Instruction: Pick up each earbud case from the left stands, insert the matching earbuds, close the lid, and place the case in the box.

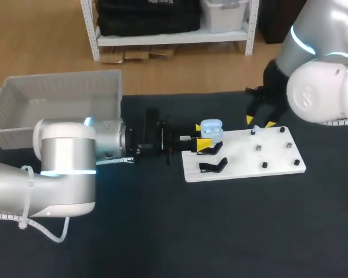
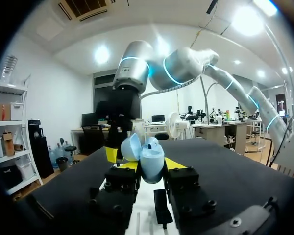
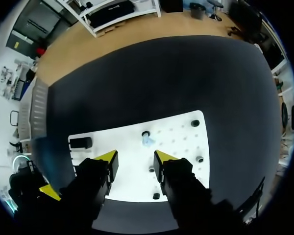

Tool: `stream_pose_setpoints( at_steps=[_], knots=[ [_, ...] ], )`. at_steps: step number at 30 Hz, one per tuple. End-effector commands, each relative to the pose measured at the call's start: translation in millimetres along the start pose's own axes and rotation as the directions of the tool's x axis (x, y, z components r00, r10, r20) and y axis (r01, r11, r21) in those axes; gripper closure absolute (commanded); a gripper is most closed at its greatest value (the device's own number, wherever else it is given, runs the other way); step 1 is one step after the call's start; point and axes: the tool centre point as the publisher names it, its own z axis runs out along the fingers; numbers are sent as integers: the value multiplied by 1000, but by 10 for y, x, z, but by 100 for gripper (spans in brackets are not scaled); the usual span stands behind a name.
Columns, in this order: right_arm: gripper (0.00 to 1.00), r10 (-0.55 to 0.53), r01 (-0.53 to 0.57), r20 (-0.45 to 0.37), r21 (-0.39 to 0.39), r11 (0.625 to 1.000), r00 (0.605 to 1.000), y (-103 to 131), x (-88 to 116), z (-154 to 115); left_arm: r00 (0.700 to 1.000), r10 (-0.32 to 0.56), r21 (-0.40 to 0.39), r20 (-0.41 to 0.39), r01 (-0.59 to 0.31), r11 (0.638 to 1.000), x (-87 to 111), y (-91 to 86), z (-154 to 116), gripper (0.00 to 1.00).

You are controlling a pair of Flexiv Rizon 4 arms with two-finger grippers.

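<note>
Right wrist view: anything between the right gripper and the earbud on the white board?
Nothing visible. The earbud lies on the white board just ahead of the open right gripper; a black peg stands close by on its far side, not in the path.

The right arm's joint [image 1: 322, 87] is hiding much of the right end effector [image 1: 260, 122]; a pale-blue bit [image 3: 148, 140] beneath is showing too small to identify.

Case [image 1: 211, 127] over board [image 1: 243, 159], right of box [image 1: 58, 87]
</note>
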Motion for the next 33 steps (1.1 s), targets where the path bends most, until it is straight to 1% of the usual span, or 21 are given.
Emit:
stream_pose_setpoints(
  at_steps=[1,6,15,20,27,33],
  knots=[
    [58,11,-11,11,7,1000,1000,-39,-15,82,1000,5,-9,3,-5,1000,11,-21,5,100],
    [61,26,-26,9,17,1000,1000,-97,-55,155,1000,5,-9,3,-5,1000,11,-21,5,100],
    [64,40,-40,7,21,999,999,-133,-77,211,1000,5,-9,3,-5,1000,11,-21,5,100],
    [67,54,-54,10,20,998,998,-164,-106,231,1000,5,-9,3,-5,1000,11,-21,5,100],
    [70,64,-64,3,18,998,998,-156,-103,267,1000,5,-9,3,-5,1000,11,-21,5,100],
    [71,69,-69,-7,16,997,998,-139,-119,308,1000,5,-9,3,-5,1000,11,-21,5,100]
  ],
)
